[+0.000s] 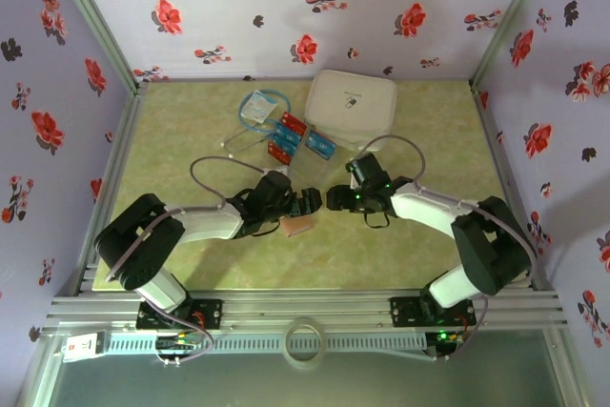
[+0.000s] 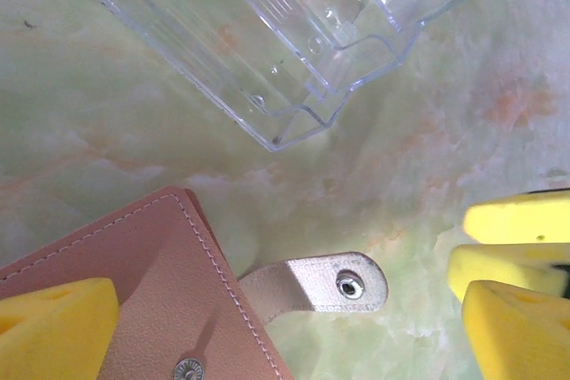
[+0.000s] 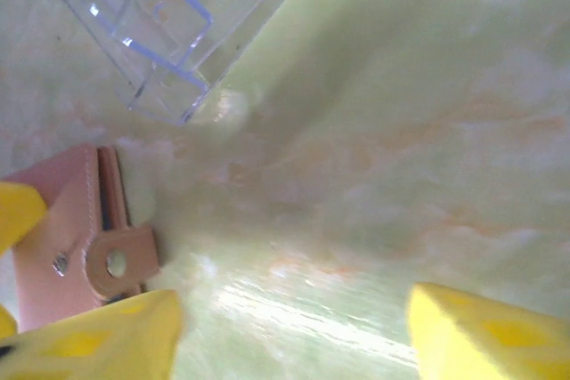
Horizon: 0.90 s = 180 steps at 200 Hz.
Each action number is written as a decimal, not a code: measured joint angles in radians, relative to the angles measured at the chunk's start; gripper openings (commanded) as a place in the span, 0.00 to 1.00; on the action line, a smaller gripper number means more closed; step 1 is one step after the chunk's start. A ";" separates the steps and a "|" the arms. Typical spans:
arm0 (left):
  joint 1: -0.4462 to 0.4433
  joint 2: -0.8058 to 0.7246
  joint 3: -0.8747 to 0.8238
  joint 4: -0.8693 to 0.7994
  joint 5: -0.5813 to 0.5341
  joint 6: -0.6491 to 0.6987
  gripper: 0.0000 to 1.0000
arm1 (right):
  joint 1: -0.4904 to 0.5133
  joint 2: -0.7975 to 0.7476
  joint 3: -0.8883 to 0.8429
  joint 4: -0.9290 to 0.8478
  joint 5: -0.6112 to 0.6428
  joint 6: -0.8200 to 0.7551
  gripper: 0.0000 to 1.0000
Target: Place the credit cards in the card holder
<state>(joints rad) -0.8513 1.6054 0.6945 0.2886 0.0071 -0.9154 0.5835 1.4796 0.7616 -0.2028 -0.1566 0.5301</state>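
The closed tan card holder (image 1: 296,226) is being shown lying flat on the green marbled table (image 1: 419,150), near the front, between the two arms. Its small strap (image 2: 325,284), tipped with a metal snap, is being left loose, lying out to one side on the table.

The holder is being straddled from above by the left gripper (image 1: 307,203). In the left wrist view one yellow finger (image 2: 53,331) is overlapping the holder's edge, while the other is well off to the far side, beyond the strap. The fingers are being held wide apart and nothing is being gripped.

The right gripper (image 1: 335,199) is being held just beside the left one, to the holder's right. In the right wrist view its yellow fingers (image 3: 485,335) are spread apart over bare table, with the holder lying off towards the left edge. Nothing is being held by it either.

A clear plastic tray (image 2: 294,33) is being shown just behind the holder. Further back, the red and blue credit cards (image 1: 282,148) are sitting in rows in the tray, well apart from both grippers. Behind them a white zip case (image 1: 351,102) is resting near the back wall.
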 measured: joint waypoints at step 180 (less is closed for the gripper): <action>0.134 -0.192 0.036 -0.241 -0.009 0.090 1.00 | 0.188 -0.158 0.001 0.008 -0.012 0.040 0.23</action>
<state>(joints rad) -0.7170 1.4132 0.7303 0.0475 -0.0017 -0.8249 0.7712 1.3220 0.7624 -0.1944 -0.1688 0.5701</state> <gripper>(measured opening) 0.997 0.292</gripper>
